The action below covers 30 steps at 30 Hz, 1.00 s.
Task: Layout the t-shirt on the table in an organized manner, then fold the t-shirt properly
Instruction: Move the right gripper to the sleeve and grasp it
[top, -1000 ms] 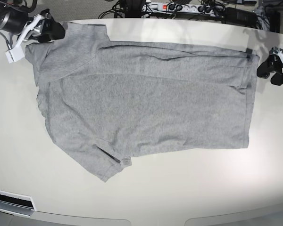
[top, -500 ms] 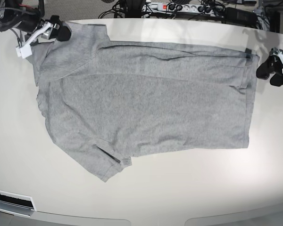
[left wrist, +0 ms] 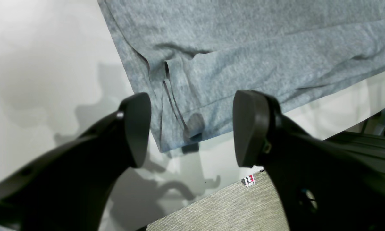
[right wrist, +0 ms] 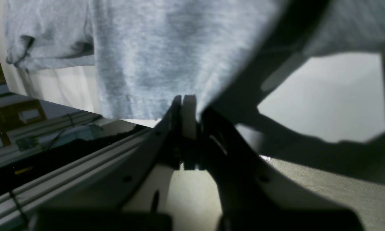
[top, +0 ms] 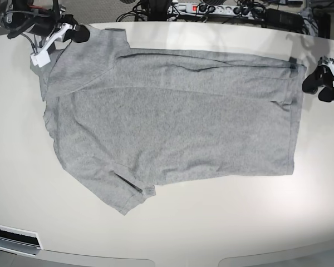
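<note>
The grey t-shirt (top: 172, 122) lies spread flat, plain side up, on the off-white table (top: 211, 222). At the shirt's back left corner my right gripper (top: 82, 34) is shut on the cloth. In the right wrist view the t-shirt (right wrist: 154, 57) drapes away from the closed right gripper (right wrist: 186, 107), which pinches its edge. My left gripper (top: 318, 79) hangs open just right of the shirt's back right corner. Seen from the left wrist, the left gripper (left wrist: 192, 128) straddles the hem corner of the t-shirt (left wrist: 243, 64), with one finger (left wrist: 136, 128) on each side and nothing gripped.
A power strip (top: 211, 8) and cables run along the table's back edge. A white box (top: 14, 239) sits at the front left edge. The table edge and carpet floor (left wrist: 218, 208) are close below the left gripper.
My right gripper has moved right along the back left of the shirt and shut on its edge. The left arm has stayed still and open.
</note>
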{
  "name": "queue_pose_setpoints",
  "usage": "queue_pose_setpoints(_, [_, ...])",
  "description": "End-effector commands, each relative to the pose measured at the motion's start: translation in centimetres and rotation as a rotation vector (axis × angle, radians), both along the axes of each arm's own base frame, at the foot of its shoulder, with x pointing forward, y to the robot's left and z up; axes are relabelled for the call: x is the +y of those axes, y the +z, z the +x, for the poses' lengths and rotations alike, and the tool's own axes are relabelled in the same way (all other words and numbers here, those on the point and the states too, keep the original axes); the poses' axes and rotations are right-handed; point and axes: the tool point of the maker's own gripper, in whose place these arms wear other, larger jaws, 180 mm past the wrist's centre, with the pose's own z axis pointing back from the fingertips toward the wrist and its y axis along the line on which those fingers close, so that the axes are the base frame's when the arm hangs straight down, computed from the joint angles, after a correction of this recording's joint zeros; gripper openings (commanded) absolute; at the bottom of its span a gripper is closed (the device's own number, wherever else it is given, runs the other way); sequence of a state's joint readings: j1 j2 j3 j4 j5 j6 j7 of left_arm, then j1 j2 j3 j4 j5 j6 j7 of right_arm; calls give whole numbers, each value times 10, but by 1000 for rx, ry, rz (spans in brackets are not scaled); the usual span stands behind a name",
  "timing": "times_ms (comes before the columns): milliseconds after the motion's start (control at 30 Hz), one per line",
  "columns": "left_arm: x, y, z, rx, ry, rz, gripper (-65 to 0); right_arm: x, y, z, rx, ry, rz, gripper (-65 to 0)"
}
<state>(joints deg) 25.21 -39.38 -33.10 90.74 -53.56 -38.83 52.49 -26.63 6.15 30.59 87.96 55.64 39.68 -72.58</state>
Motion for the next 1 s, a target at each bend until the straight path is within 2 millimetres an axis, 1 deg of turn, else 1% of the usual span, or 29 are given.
queue_pose_setpoints(0, [3,13,9,-41,-9,1,-245,1,15,11,-56,12,21,-650])
queue_pose_setpoints(67, [2,13,9,-41,-9,1,-245,11,36,17,-101,55,65,-650])
queue_pose_setpoints(200, [3,13,9,-41,-9,2,-245,23,86,45,-290,98,98,-650])
queue_pose_setpoints(267, [3,13,9,-40,-9,2,-245,27,102,52,-349,120,87,-650])
queue_pose_setpoints(300, [3,13,9,-40,-9,2,-245,27,105,53,-362,127,79,-650])
queue_pose_setpoints(333, [3,13,9,-41,-9,1,-245,27,108,57,-382,118,76,-650])
queue_pose_setpoints(367, [3,13,9,-41,-9,1,-245,26,112,66,-412,102,72,-650])
queue_pose_setpoints(500, [1,14,10,-46,-7,-12,-245,16,108,92,-456,100,-43,-650])
queue_pose_setpoints(567, [0,15,10,-47,-6,-18,-245,17,109,107,-496,101,-82,-650])
queue_pose_setpoints(733, [0,15,10,-48,-6,-19,-245,36,106,129,-539,187,-154,-650])
queue_pose_setpoints(833, [0,15,10,-48,-6,-19,-245,48,110,142,-577,234,-178,-650])
queue_pose_setpoints(967, [0,14,9,-39,-8,-15,-245,54,115,160,-636,267,-235,-650])
